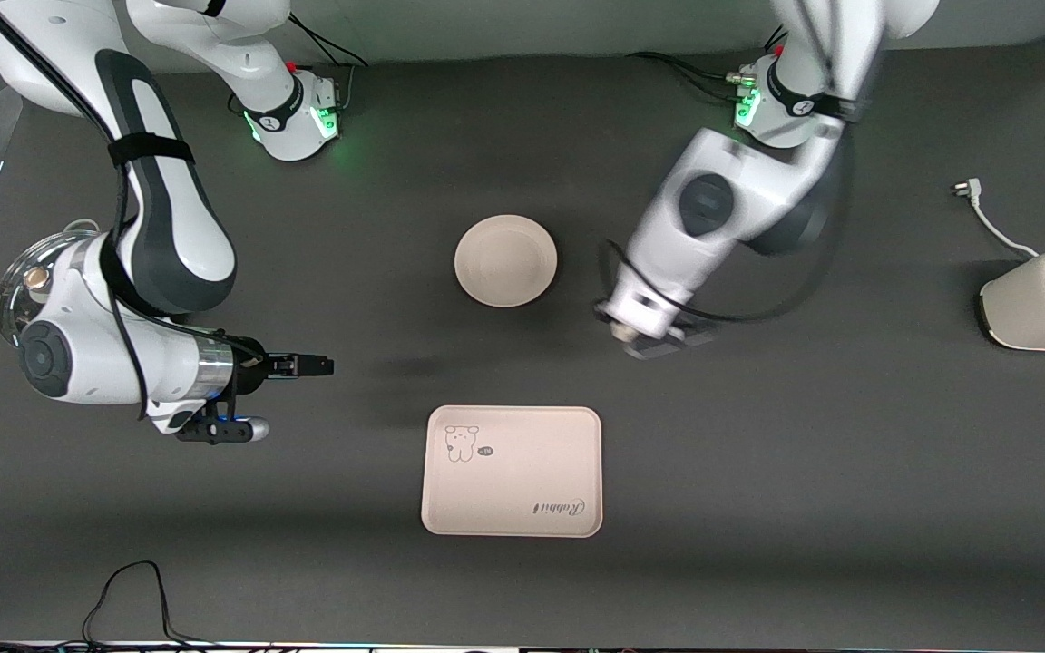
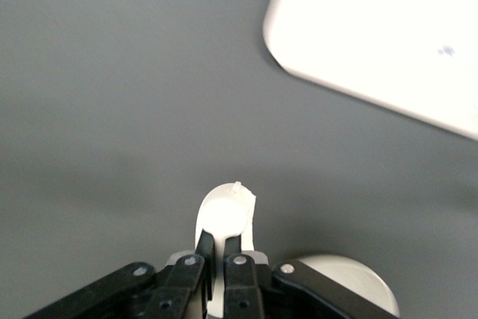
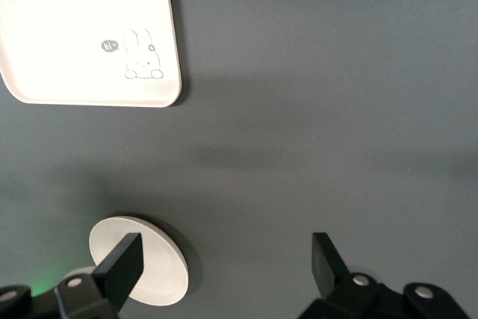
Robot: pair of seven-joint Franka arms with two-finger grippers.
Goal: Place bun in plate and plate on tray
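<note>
The round cream-pink plate (image 1: 505, 260) sits empty mid-table. It also shows in the left wrist view (image 2: 351, 278) and the right wrist view (image 3: 153, 263). The rectangular tray (image 1: 512, 471) with the rabbit drawing lies nearer the front camera; it also shows in the left wrist view (image 2: 381, 35) and the right wrist view (image 3: 82, 35). My left gripper (image 1: 659, 343) hangs over the bare table beside the plate, toward the left arm's end. In the left wrist view it (image 2: 219, 238) is shut on the small off-white bun (image 2: 224, 213). My right gripper (image 1: 316, 365) (image 3: 224, 255) is open and empty toward the right arm's end.
A white toaster (image 1: 1044, 299) stands at the left arm's end of the table, with its cord and plug (image 1: 985, 218) lying loose. A round shiny metal object (image 1: 28, 272) sits partly hidden under the right arm. Cables (image 1: 123, 599) lie at the front edge.
</note>
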